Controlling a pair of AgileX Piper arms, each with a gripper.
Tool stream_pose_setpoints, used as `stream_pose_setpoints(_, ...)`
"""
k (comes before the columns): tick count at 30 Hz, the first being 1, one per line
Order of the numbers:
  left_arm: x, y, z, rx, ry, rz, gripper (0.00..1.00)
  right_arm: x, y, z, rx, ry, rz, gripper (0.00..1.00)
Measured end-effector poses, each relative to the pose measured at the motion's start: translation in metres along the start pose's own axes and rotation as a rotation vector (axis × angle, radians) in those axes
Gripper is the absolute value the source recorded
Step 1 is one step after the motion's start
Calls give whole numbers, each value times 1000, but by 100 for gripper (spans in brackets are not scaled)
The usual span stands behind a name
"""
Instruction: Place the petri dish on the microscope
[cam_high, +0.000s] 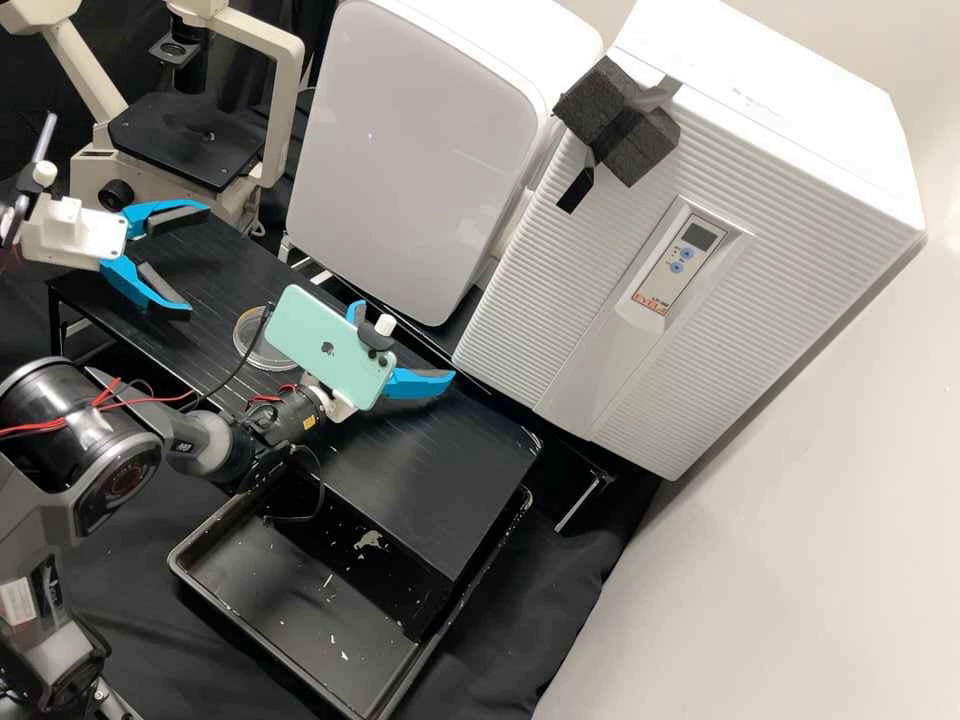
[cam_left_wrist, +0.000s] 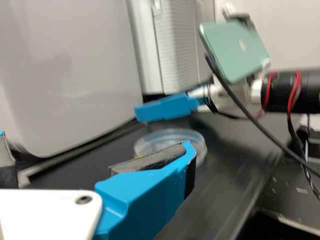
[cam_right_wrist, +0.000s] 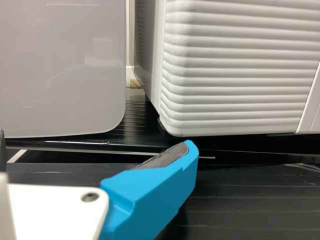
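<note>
One clear, round petri dish (cam_high: 258, 348) lies flat on the black surface (cam_high: 430, 490), in between the two pincers, touching neither. The left pincer (cam_high: 197, 257) is wide open and holds nothing. Its near finger has its tip close to the dish, and in the left wrist view that blue finger (cam_left_wrist: 150, 192) hides a bit of the dish's edge. The right pincer (cam_high: 405, 342) is open too, with nothing in it, on the other side of the dish. A pale green phone (cam_high: 325, 345) sits on that arm and covers part of the dish in the high view. The microscope (cam_high: 185, 150) stands past the left pincer, well apart from the dish. Two big white boxes stand behind the surface.
</note>
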Motion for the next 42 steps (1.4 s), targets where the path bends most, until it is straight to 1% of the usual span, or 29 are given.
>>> stream_pose_setpoints(3, 10, -4, 2, 18, -22, -42, 100, 0, 0, 0, 0, 0, 0, 100)
stream_pose_setpoints(5, 17, -4, 4, 35, -41, -59, 100, 0, 0, 0, 0, 0, 0, 100)
stream_pose_setpoints(8, 26, -4, 9, 32, -77, -80, 100, 0, 0, 0, 0, 0, 0, 100)
stream_pose_setpoints(13, 43, 0, 20, 23, -144, -89, 100, 0, 0, 0, 0, 0, 0, 100)
stream_pose_setpoints(15, 49, 0, 22, 14, -153, -100, 100, 0, 0, 0, 0, 0, 0, 100)
stream_pose_setpoints(16, 53, -1, 22, 2, -156, -108, 100, 0, 0, 0, 0, 0, 0, 100)
stream_pose_setpoints(20, 69, -9, 20, -27, -152, -145, 100, 0, 0, 0, 0, 0, 0, 100)
stream_pose_setpoints(24, 79, -13, 16, -72, -147, -152, 100, 0, 0, 0, 0, 0, 0, 100)
stream_pose_setpoints(27, 83, -14, 14, -83, -146, -152, 100, 0, 0, 0, 0, 0, 0, 100)
stream_pose_setpoints(33, 90, -15, 11, -121, -143, -151, 100, 0, 0, 0, 0, 0, 0, 100)
stream_pose_setpoints(35, 92, -16, 11, -141, -145, -161, 100, 0, 0, 0, 0, 0, 0, 100)
stream_pose_setpoints(42, 96, -12, 9, -161, -144, -174, 100, 0, 0, 0, 0, 0, 0, 100)
